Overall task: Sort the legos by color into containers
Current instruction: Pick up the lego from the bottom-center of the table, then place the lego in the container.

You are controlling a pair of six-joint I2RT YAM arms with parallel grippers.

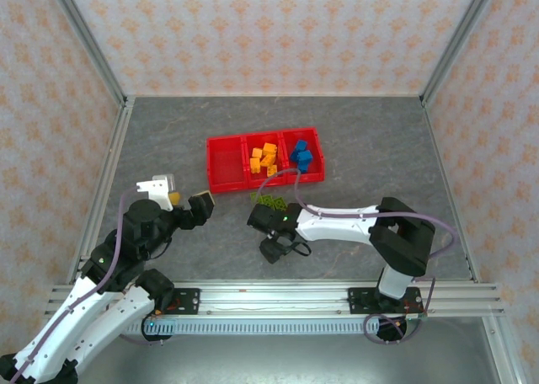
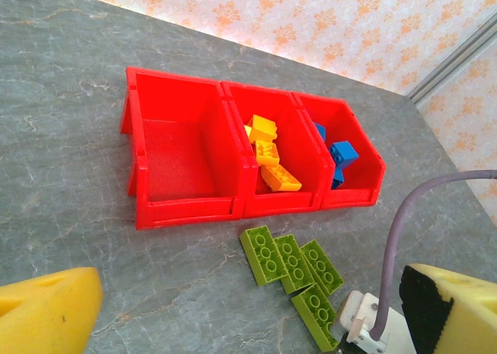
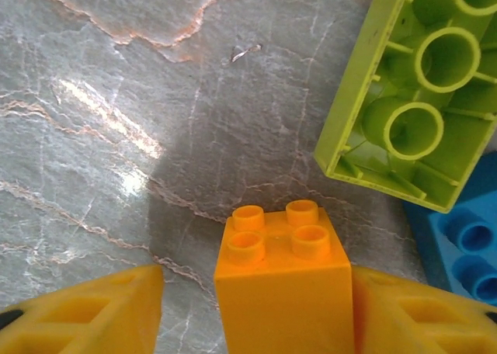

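Note:
The red containers (image 1: pixel 226 182) stand mid-table as one three-bin tray (image 2: pixel 186 210). Orange-yellow legos (image 2: pixel 268 156) lie in the middle bin and blue ones (image 2: pixel 342 154) in the right bin; the left bin's floor shows bare. Several olive green legos (image 2: pixel 291 265) lie on the table in front of the tray. My right gripper (image 3: pixel 256 307) is low beside them, open around an upright orange lego (image 3: pixel 283 284): the right pad (image 3: pixel 419 315) touches it, while the left pad (image 3: pixel 85 315) stands apart. My left gripper (image 1: pixel 184 197) hovers open and holds nothing, left of the green legos.
A green lego lying studs down (image 3: pixel 411 98) and a blue lego (image 3: pixel 466 245) sit close to the right gripper's far side. The right arm's cable (image 2: pixel 396 237) loops over the green pile. Metal frame rails (image 1: pixel 101 190) and patterned walls bound the grey table.

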